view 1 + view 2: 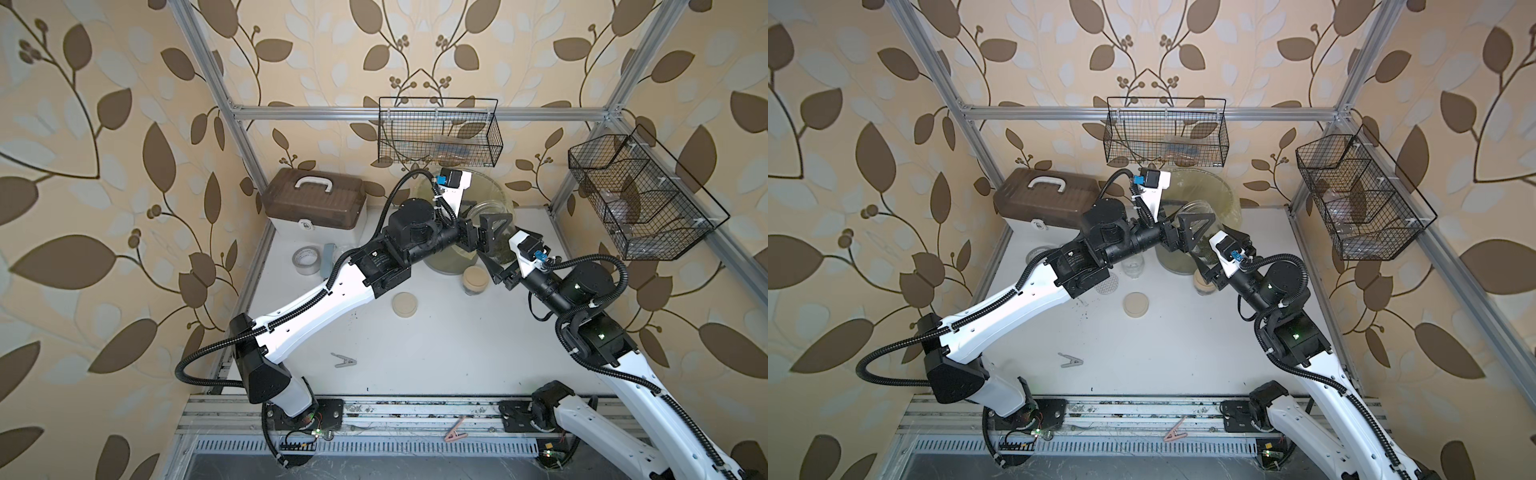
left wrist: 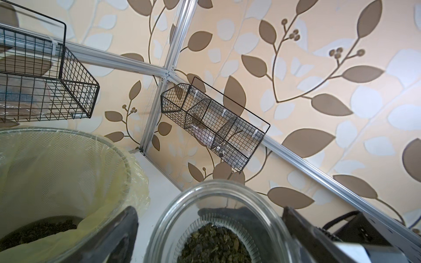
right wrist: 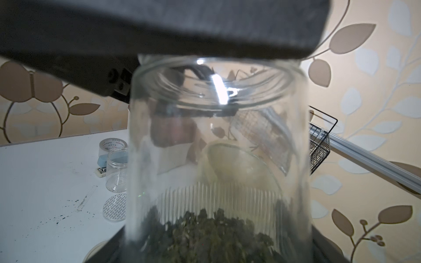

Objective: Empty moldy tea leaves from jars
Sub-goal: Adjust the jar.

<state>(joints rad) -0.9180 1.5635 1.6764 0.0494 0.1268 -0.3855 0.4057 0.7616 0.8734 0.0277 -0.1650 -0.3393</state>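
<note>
My right gripper (image 1: 505, 262) is shut on the lower part of a tall clear jar (image 3: 216, 141) with no lid, held tilted beside the bin. The moldy tea leaves (image 3: 205, 232) lie as a dark green mass at its bottom, also seen from above in the left wrist view (image 2: 216, 243). My left gripper (image 2: 208, 211) stands open at the jar's mouth (image 2: 218, 195), with one finger on each side of the rim. A short jar (image 1: 476, 279) with a beige lid stands on the table. An empty clear jar (image 1: 1133, 266) stands farther left.
A grey bin with a yellow liner (image 2: 68, 136) stands behind the arms, with tea leaves inside it (image 2: 41, 230). A beige lid (image 1: 406, 304), a dotted lid (image 1: 1106, 286), a tape roll (image 1: 307, 259) and a clip (image 1: 344, 360) lie on the table. A brown box (image 1: 316, 203) sits back left. Two wire baskets (image 1: 436, 133) (image 1: 640, 199) hang on the frame.
</note>
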